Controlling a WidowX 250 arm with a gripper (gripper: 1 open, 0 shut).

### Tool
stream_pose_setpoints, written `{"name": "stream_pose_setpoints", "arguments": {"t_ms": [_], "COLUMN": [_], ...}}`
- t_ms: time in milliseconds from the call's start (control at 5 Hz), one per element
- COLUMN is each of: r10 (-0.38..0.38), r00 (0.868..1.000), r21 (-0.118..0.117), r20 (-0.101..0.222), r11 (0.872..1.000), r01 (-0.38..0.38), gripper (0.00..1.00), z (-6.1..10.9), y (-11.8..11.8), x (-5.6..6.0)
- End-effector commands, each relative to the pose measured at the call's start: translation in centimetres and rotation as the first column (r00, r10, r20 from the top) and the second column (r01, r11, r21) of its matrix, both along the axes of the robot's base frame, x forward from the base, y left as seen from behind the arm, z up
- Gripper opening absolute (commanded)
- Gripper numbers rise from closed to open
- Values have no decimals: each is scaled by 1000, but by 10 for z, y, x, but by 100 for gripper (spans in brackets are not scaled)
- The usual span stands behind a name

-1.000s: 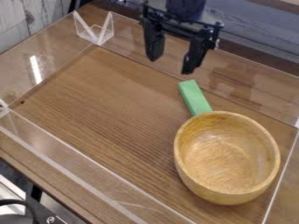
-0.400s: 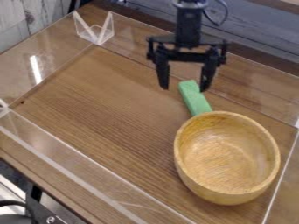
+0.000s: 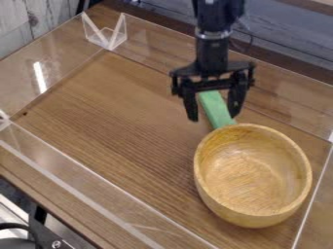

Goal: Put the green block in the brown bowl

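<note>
- Lower now than a second ago, my gripper [image 3: 213,105] has dropped and rolled so its wide-open jaws straddle the green block's [image 3: 217,110] far end.
- Block lies flat on the table [image 3: 104,126], just beside the brown bowl [image 3: 254,175], ready for pinching.
- Whether the fingertips touch the wood, I cannot tell.

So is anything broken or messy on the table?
No, nothing stands out. The green block lies flat beside the bowl, which sits upright and empty. The open gripper hangs over the block.
</note>
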State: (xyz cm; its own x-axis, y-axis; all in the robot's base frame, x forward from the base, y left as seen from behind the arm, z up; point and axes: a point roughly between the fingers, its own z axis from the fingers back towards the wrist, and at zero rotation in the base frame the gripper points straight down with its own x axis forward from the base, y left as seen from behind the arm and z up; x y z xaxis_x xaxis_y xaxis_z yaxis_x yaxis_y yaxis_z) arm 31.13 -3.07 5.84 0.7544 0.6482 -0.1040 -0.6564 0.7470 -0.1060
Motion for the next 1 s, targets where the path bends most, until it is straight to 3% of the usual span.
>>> {"name": "stream_pose_setpoints", "arguments": {"t_ms": [0,200,600,800], "r10": [82,148,212,280], "r00": [995,987,973,956], "r21": [-3,2,5,17], "r20": [55,67,86,92], "r11": [997,989,977,959], "r01": [-82,-149,-214,-282], "gripper": [100,100,100,100], "z": [3,-4,-16,-16], "y": [8,19,3,8], "x": [10,14,34,45]}}
